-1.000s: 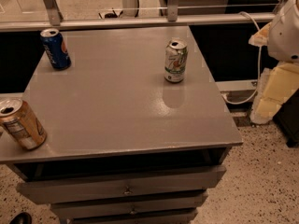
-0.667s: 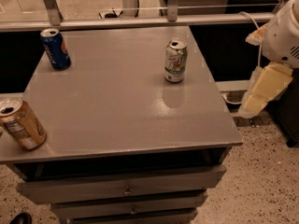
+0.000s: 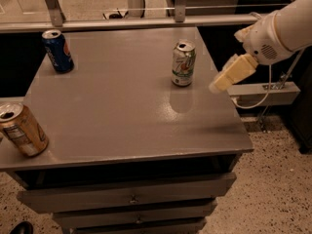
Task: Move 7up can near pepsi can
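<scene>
The 7up can (image 3: 184,64), white and green with an orange-reddish patch and an open silver top, stands upright on the grey table (image 3: 122,106), right of centre. The pepsi can (image 3: 57,51), dark blue with a red-orange mark, stands upright at the table's far left corner. My gripper (image 3: 222,81) is at the end of the white arm, coming in from the right. It hovers over the table's right edge, a short way right of the 7up can and apart from it.
An orange-gold can (image 3: 20,129) stands upright at the table's near left edge. Drawers (image 3: 131,196) sit under the tabletop. A metal rail (image 3: 126,23) runs behind the table. A cable and a shelf (image 3: 265,94) are at the right, over speckled floor.
The arm has swung in from the right, bringing the gripper over the table's right edge toward the 7up can. The cans have not moved.
</scene>
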